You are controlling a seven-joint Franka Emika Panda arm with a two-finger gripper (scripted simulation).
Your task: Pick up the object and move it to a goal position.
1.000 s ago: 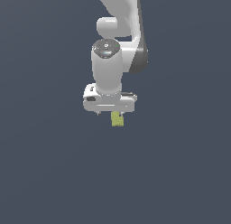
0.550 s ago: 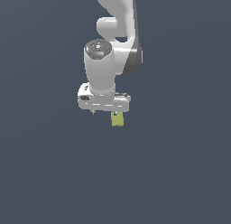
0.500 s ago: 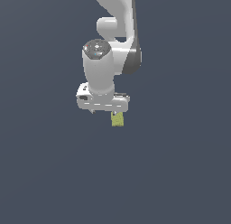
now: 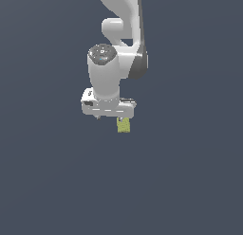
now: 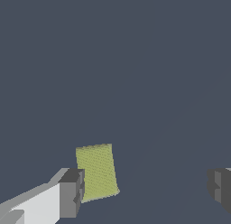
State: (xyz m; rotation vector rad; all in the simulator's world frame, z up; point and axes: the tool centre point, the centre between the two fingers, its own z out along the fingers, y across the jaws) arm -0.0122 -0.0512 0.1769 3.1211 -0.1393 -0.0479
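Dark plain backdrop | pincer [image 5: 146, 191] spread, tips cropped | object [image 5: 96, 171] beside 1 finger [image 5: 71, 193]

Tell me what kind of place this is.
Most likely a bare simulated test scene, not a real room: a flat, featureless dark grey ground, a smooth white robot arm, and a single yellow-green block by its end effector.

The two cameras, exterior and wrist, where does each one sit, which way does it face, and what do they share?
Exterior view: off the arm, position unknown, facing the white arm, its tool and the yellow-green block under the tool's end at this view's right.
Wrist view: on the wrist, looking past the tool at the grey ground; two grey fingers show, wide apart, one beside the block.
Shared: the block, the tool, the plain grey ground.
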